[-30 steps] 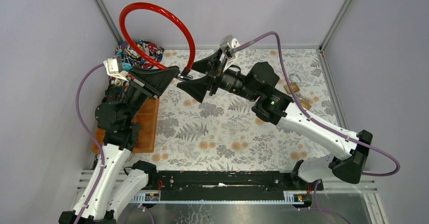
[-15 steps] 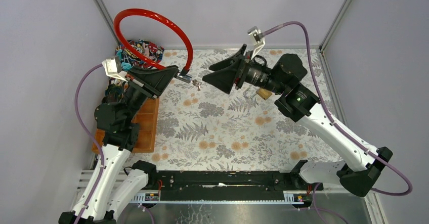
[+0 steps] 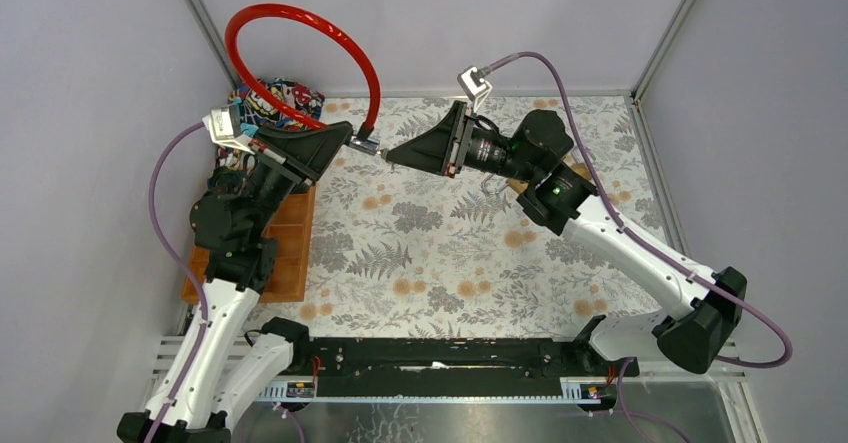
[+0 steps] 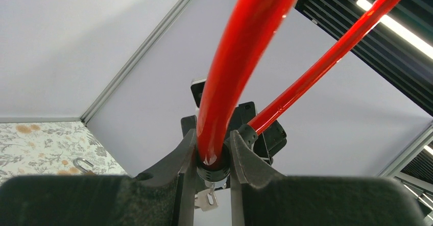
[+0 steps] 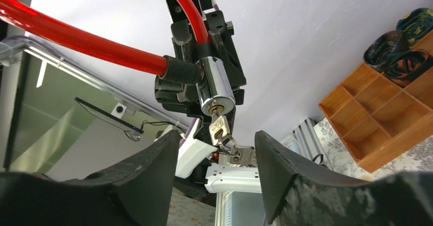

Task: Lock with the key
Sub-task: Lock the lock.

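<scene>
A red cable lock [image 3: 300, 18] loops up in the air. My left gripper [image 3: 345, 145] is shut on the black collar [image 4: 213, 167] at its end and holds it above the table. The chrome lock cylinder [image 5: 217, 91] points toward my right gripper. A silver key [image 5: 218, 126] sits in the cylinder, with a ring and a second key hanging from it. My right gripper [image 3: 393, 157] is open, its fingertips just short of the key. In the right wrist view the key shows between and beyond the jaws of that gripper [image 5: 217, 139], untouched.
A wooden compartment tray [image 3: 285, 243] lies at the left edge, with colourful rolled cloths [image 3: 280, 98] behind it. A padlock [image 3: 490, 185] lies on the floral tablecloth under my right arm. Grey walls close in the back and both sides.
My right gripper drew back to the right, then rotated and returned toward the lock, its tips now close to the key. The left gripper kept holding the lock almost still.
</scene>
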Available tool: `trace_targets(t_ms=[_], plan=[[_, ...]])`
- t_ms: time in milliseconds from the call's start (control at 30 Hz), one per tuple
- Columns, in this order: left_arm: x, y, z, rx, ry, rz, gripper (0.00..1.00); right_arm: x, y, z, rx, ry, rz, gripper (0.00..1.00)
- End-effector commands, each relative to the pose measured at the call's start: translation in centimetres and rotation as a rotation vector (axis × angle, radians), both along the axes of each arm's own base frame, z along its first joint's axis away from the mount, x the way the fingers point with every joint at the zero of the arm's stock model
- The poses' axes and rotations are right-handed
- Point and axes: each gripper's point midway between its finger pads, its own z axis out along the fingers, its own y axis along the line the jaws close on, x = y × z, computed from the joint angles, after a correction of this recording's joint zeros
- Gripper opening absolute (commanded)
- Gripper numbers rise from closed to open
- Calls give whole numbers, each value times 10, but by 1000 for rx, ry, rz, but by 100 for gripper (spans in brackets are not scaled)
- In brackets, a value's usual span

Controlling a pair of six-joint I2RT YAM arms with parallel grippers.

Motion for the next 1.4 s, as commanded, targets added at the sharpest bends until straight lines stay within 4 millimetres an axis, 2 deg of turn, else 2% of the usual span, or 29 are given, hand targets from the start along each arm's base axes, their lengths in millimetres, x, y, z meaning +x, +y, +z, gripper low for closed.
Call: trace_targets(t_ms=[0, 133, 233, 300, 433, 600, 633, 800, 1000, 1067, 1100, 1233, 1367], plan=[[-16, 12, 37, -56, -108, 35, 0, -17, -1, 31, 94, -40, 77, 59], [-16, 13, 38, -52, -113, 40, 0, -17, 0, 32, 101, -36, 87, 46], [-15, 12, 38, -50, -112, 37, 0, -17, 2, 31, 105, -31, 100, 45], [-15, 12, 39, -50, -114, 37, 0, -17, 3, 32, 112, -32, 108, 41], [-16, 12, 41, -47, -123, 43, 0, -17, 5, 32, 112, -36, 117, 27], [-16, 11, 37, -41, -107, 36, 0, -11, 6, 31, 87, -73, 81, 2], [-16, 11, 35, -39, -101, 34, 0, -10, 6, 30, 73, -93, 69, 0], [-14, 11, 29, -35, -65, 34, 0, 4, 5, 22, -33, -244, -31, 0], [-6, 9, 15, -33, 24, 27, 0, 17, -5, 24, -177, -609, -182, 0], [-5, 10, 14, -37, 38, 27, 0, 21, -3, 19, -227, -664, -177, 0], [-5, 10, 14, -39, 39, 26, 0, 19, -2, 22, -236, -694, -157, 0], [-1, 9, 14, -46, 60, 25, 0, 9, 4, 12, -296, -804, -65, 0], [0, 8, 15, -45, 64, 16, 0, 18, 0, 14, -350, -979, -140, 0]])
